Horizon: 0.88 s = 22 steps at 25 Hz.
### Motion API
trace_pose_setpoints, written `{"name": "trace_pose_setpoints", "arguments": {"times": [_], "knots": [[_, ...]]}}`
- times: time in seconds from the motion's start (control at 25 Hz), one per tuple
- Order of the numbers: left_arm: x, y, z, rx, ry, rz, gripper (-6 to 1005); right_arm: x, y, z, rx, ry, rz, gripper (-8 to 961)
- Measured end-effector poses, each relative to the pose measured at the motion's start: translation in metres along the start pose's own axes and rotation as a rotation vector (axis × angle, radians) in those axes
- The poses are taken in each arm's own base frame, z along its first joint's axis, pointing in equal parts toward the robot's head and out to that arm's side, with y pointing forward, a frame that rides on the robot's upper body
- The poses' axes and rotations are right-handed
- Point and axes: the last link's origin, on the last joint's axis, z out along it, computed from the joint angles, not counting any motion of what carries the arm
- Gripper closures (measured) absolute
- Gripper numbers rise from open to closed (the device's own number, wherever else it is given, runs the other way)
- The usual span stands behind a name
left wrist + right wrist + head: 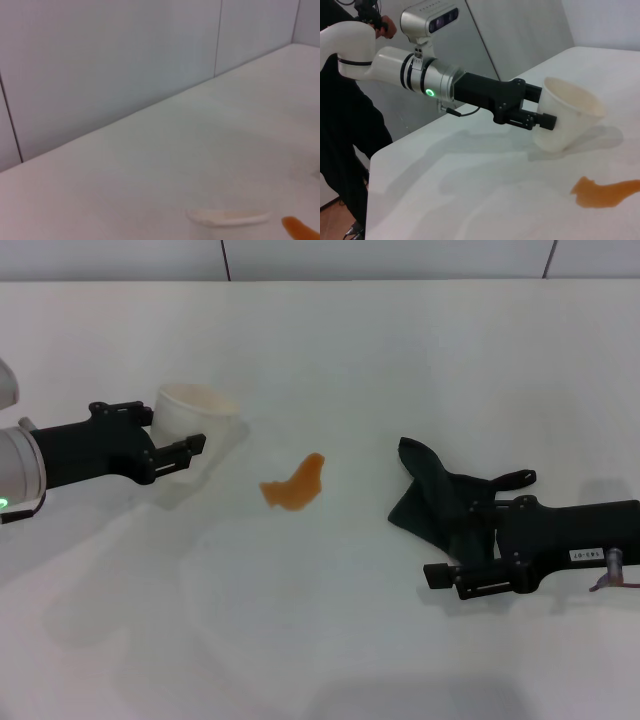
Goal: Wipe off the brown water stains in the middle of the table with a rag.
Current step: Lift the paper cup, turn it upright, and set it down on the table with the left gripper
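With the brown water stains (pixel 294 486) untouched mid-table (pixel 330 350), the right gripper (pixel 478 540) lies on the rag (pixel 430 500) just right of them, its grasp indiscernible, while the left gripper (pixel 178 436) clamps a tilted cup (pixel 190 420) left of them, risking a fresh spill.

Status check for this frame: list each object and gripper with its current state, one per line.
brown water stains: unwiped, wet blotch on the table, clear of the rag.
rag: crumpled on the table, at the right gripper.
cup: held tilted, its mouth facing up and away from the left gripper.
left gripper: shut on the cup.
right gripper: low over the rag; grip unclear.
table: otherwise unstained.
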Motion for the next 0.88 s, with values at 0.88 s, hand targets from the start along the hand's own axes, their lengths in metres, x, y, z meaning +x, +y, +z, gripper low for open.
{"name": "trace_pose_setpoints", "arguments": {"times": [0.88], "knots": [[0.012, -0.002, 0.002, 0.002, 0.022, 0.11, 438, -0.002, -0.003, 0.001, 0.016, -0.002, -0.003, 98]]}}
